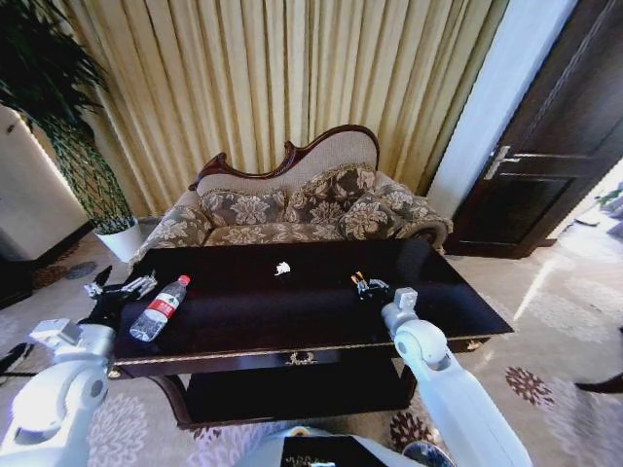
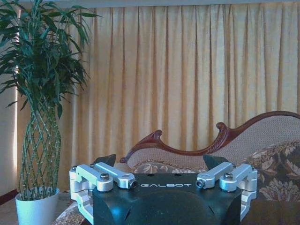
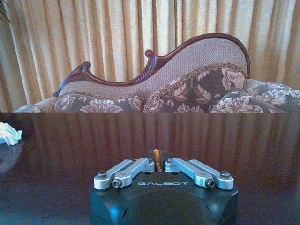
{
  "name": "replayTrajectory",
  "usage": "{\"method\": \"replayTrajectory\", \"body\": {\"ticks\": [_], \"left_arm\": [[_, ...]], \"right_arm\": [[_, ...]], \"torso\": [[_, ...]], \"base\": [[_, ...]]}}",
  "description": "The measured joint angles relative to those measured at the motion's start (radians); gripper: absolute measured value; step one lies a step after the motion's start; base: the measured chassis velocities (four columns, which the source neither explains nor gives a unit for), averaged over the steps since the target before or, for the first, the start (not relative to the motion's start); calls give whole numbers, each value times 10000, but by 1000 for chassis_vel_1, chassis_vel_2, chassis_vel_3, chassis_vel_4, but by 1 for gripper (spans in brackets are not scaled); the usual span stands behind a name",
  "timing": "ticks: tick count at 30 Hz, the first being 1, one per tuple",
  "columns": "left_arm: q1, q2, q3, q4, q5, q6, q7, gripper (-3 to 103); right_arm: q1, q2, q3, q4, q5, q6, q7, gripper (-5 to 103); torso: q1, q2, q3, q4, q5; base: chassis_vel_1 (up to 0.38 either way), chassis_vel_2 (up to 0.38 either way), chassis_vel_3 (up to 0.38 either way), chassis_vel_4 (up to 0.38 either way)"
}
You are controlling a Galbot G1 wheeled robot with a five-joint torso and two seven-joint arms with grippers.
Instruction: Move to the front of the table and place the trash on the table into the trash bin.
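Here, "GALBOT"-marked right gripper (image 3: 158, 159) is pinched on orange scrap (image 3: 158, 160) atop table (image 1: 321, 316); left gripper (image 1: 119, 289), spread wide, is held at bottle's (image 1: 160, 307) 9 o'clock.

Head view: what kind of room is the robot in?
Probably a fancy living room or hotel lounge. A patterned sofa with cushions stands before long gold curtains, a dark glossy table sits in front, and a tall potted plant fills the corner.

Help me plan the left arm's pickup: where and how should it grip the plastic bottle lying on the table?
Probably grip the bottle at its labelled middle, from above, fingers across its width. It lies on its side near the table's left end, cap toward the sofa, close to the left gripper.
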Motion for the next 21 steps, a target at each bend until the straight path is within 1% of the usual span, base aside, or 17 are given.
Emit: {"method": "replayTrajectory", "body": {"ticks": [1, 3, 7, 18, 21], "left_arm": [[-12, -7, -2, 5, 0, 0, -2, 100], [-14, -14, -24, 1, -14, 0, -20, 100], [-26, 17, -76, 17, -49, 0, -27, 100], [-21, -35, -25, -19, -47, -1, -42, 100], [-75, -77, 7, -21, -42, -1, -52, 100]], "right_arm": [[0, -1, 27, 31, 45, 34, 0, 3], [5, 7, 95, 109, 168, 105, 0, 3], [32, 6, 276, 257, 467, 178, 0, 3], [131, -43, 916, 709, 851, 266, -1, 3], [307, -69, 1177, 723, 827, 648, -2, 3]], "torso": [[0, 0, 0, 0, 0], [0, 0, 0, 0, -1], [0, 0, 0, 1, -1], [0, 0, 0, 0, 0], [0, 0, 0, 1, 0]], "base": [[0, 0, 0, 0], [0, 0, 0, 0], [0, 0, 0, 0], [0, 0, 0, 0], [0, 0, 0, 0]]}}
